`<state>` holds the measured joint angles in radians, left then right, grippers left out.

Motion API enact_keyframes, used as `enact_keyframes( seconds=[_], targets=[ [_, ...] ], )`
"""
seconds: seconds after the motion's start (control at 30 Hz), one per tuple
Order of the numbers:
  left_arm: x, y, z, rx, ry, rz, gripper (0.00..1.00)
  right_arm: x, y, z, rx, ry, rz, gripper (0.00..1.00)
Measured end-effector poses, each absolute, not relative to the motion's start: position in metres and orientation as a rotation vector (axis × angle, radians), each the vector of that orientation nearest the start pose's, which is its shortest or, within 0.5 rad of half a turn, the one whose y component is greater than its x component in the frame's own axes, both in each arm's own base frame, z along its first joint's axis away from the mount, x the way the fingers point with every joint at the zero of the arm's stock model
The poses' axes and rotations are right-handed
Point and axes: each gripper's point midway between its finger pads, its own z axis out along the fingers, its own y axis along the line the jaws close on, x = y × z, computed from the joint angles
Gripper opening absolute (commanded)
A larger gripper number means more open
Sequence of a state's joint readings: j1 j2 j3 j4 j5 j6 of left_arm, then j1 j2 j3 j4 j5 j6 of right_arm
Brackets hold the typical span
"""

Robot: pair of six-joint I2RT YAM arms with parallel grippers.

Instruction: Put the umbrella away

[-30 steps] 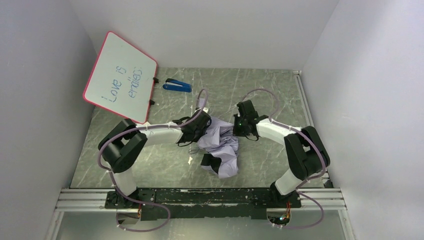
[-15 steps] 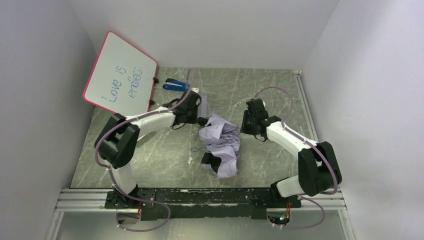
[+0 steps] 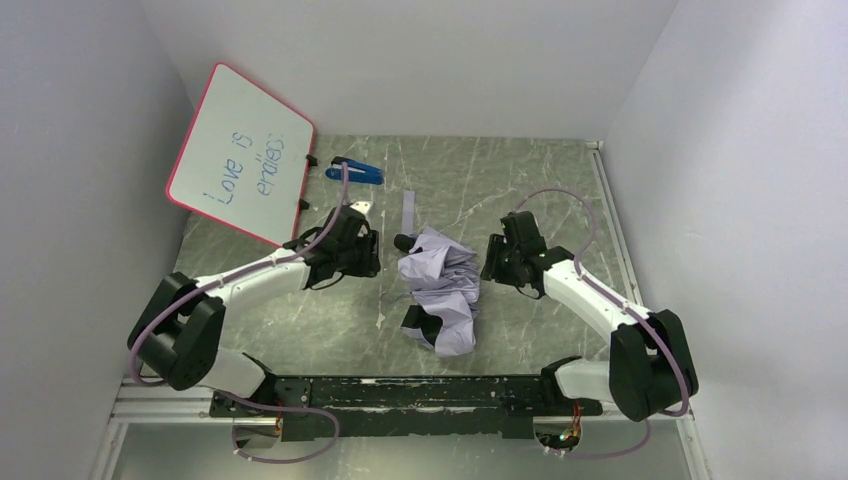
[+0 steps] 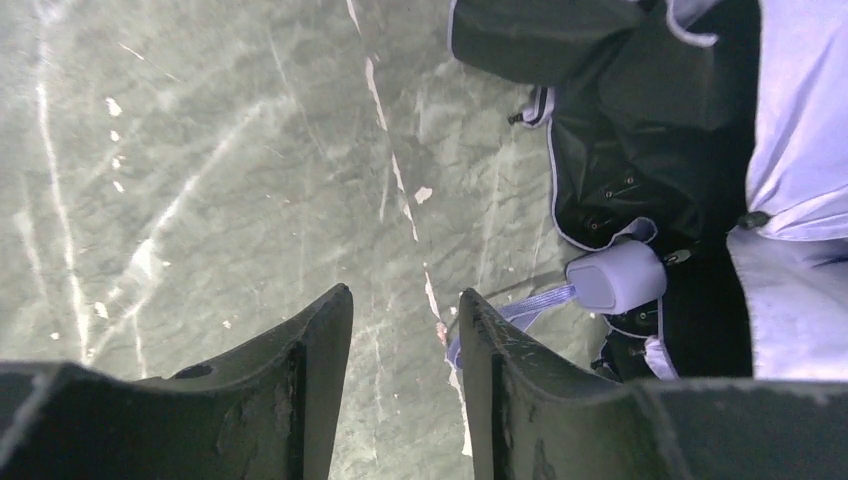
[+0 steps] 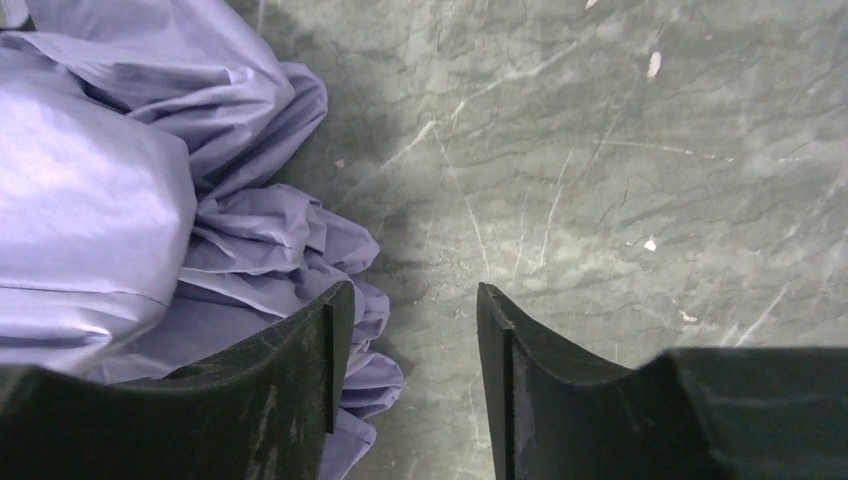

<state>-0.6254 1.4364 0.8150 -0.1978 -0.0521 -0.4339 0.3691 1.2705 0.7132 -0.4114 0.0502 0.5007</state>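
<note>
The umbrella (image 3: 441,288) lies crumpled in the middle of the table, with lilac canopy uppermost and black fabric showing at its near end. My left gripper (image 3: 370,254) stands open just to its left, apart from it. In the left wrist view the left gripper (image 4: 405,302) has only bare table between its fingers. The lilac handle (image 4: 616,276) and wrist loop (image 4: 520,308) lie just beyond the right finger. My right gripper (image 3: 493,264) stands open on the umbrella's right side. In the right wrist view the right gripper (image 5: 413,295) is empty, with lilac folds (image 5: 130,180) beside its left finger.
A pink-framed whiteboard (image 3: 240,152) leans at the back left, with a blue stapler-like object (image 3: 356,171) beside it. A short lilac strip (image 3: 408,209) lies on the table behind the umbrella. Walls close in the left, back and right sides. A metal rail (image 3: 400,398) runs along the near edge.
Both grippers have let go of the umbrella, opened and drawn back from it, the left arm to the left and the right arm to the right. The umbrella has settled on the table.
</note>
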Motion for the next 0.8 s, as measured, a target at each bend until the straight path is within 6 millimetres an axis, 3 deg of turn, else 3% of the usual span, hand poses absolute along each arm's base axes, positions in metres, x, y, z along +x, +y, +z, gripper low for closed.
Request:
enact_keyframes(
  seconds=[0.2, 0.33, 0.47, 0.7, 0.8],
  targets=[
    [0.283, -0.236, 0.045, 0.244, 2.484, -0.474, 0.37, 0.259, 0.123, 0.042, 0.173, 2.607, 0.326, 0.30],
    [0.272, -0.261, 0.019, 0.327, 2.548, -0.482, 0.33, 0.258, 0.133, 0.031, 0.148, 2.632, 0.346, 0.27],
    [0.275, -0.296, 0.021, 0.396, 2.521, -0.527, 0.30, 0.254, 0.149, 0.028, 0.084, 2.642, 0.381, 0.26],
    [0.294, -0.301, 0.018, 0.399, 2.544, -0.477, 0.30, 0.243, 0.154, 0.017, 0.082, 2.659, 0.402, 0.26],
    [0.313, -0.302, 0.018, 0.412, 2.546, -0.404, 0.30, 0.236, 0.160, 0.016, 0.073, 2.671, 0.427, 0.26]
  ],
)
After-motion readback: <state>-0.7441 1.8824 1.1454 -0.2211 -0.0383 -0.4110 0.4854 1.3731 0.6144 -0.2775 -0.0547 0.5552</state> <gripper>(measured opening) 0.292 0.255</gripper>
